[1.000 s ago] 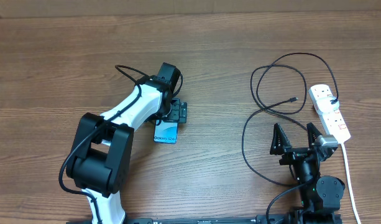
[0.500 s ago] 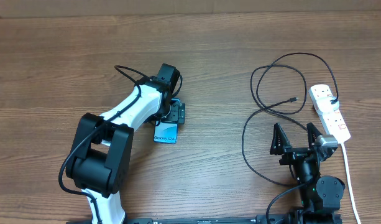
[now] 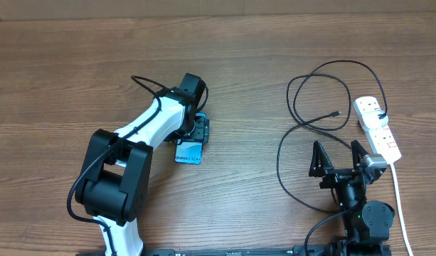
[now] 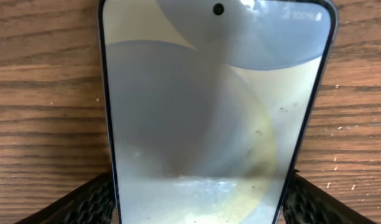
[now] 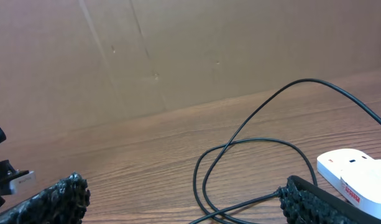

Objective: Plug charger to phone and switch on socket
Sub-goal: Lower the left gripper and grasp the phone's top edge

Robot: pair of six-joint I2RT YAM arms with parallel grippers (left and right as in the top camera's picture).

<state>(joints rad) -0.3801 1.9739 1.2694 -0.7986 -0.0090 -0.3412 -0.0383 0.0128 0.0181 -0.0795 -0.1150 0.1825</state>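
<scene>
The phone (image 4: 215, 112) lies screen up on the wooden table, filling the left wrist view; from overhead only its labelled end (image 3: 188, 153) shows under the arm. My left gripper (image 3: 194, 134) straddles it, and both fingers (image 4: 84, 202) press against its long edges. The charger (image 3: 336, 113) lies in black loops at the right, its small tip loose on the table, its other end at the socket (image 3: 378, 128). My right gripper (image 3: 336, 153) stands open near the front edge, with nothing between its fingers. A stretch of the charger (image 5: 309, 79) and the socket (image 5: 355, 171) lie ahead of it.
The socket's thick white cord (image 3: 399, 199) runs down the right side to the front edge. A brown cardboard wall (image 5: 178, 56) closes off the back of the table. The white left arm (image 3: 143, 131) reaches diagonally over the table's left half.
The left gripper's fingers have drawn in against the phone's sides, and the phone has shifted slightly. The right arm has not moved.
</scene>
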